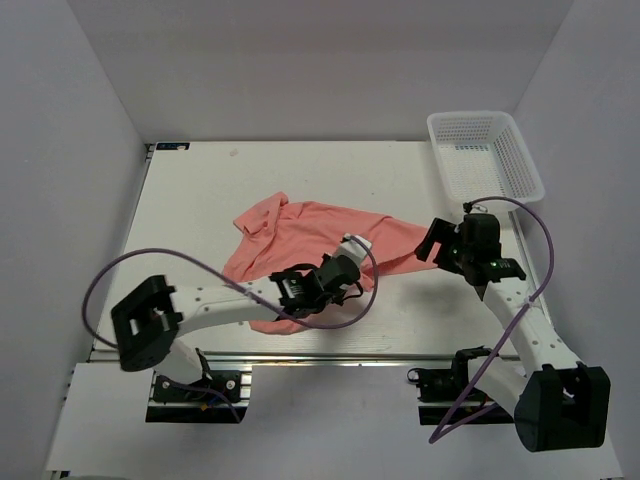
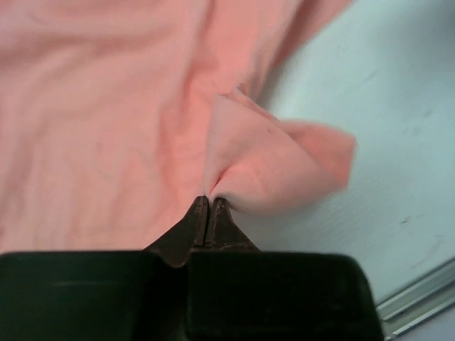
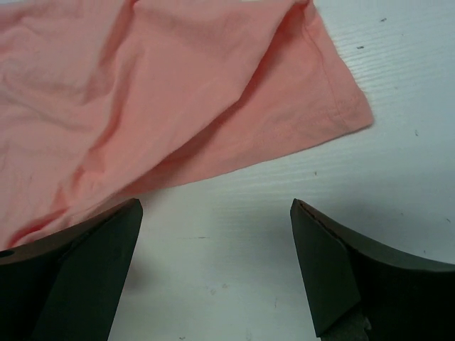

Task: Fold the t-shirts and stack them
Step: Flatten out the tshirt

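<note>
Your left gripper (image 2: 210,202): jaws pressed together, pinching a small fold (image 2: 270,163) of the salmon-pink t-shirt (image 1: 320,225). The cloth rises into a puffed peak right at the tips. From the left wrist you see wrinkled shirt to the left of the pinch and bare white table (image 1: 200,190) to the right.

Your right gripper (image 3: 215,206): fingers spread wide, nothing between them but bare table. It sits just beside the shirt's right end. A hemmed edge (image 3: 334,106) lies flat just beyond the tips. Cloth runs close past the left finger (image 3: 85,263); you cannot tell if they touch.

From the top camera, the shirt lies rumpled and unfolded across the middle of the table. One end reaches toward the far left and the other stretches right toward your right gripper. Your left gripper is on its near edge, roughly mid-table.

White mesh basket (image 1: 485,150) sits at the far right corner, well apart from the shirt. A purple cable (image 1: 130,262) loops off the left arm.
</note>
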`<state>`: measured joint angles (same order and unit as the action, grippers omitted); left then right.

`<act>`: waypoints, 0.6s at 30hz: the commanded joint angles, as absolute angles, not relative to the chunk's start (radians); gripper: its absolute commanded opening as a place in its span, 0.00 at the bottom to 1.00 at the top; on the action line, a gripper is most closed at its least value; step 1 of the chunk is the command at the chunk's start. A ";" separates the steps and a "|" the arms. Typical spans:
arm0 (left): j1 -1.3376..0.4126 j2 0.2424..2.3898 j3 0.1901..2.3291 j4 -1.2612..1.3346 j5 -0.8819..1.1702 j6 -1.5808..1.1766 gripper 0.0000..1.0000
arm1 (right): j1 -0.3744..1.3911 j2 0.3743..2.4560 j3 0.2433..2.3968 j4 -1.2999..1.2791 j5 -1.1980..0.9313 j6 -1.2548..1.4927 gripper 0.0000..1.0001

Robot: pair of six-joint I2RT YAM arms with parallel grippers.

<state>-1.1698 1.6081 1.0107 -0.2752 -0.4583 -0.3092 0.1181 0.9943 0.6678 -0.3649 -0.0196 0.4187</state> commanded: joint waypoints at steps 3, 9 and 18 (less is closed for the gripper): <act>-1.167 1.396 0.947 -0.202 -0.565 -0.330 0.00 | 0.117 1.054 0.657 -0.178 -0.078 0.414 0.90; -1.167 1.378 0.946 -0.247 -0.565 -0.370 0.00 | 0.118 1.264 0.712 -0.100 -0.133 0.452 0.90; -1.167 1.359 0.937 -0.270 -0.565 -0.391 0.00 | 0.115 1.480 0.796 -0.057 -0.074 0.545 0.86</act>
<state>-1.1687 1.3895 0.9371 -0.2691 -0.5434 -0.3756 0.1177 1.4612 0.7387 -0.1234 -0.0788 0.4999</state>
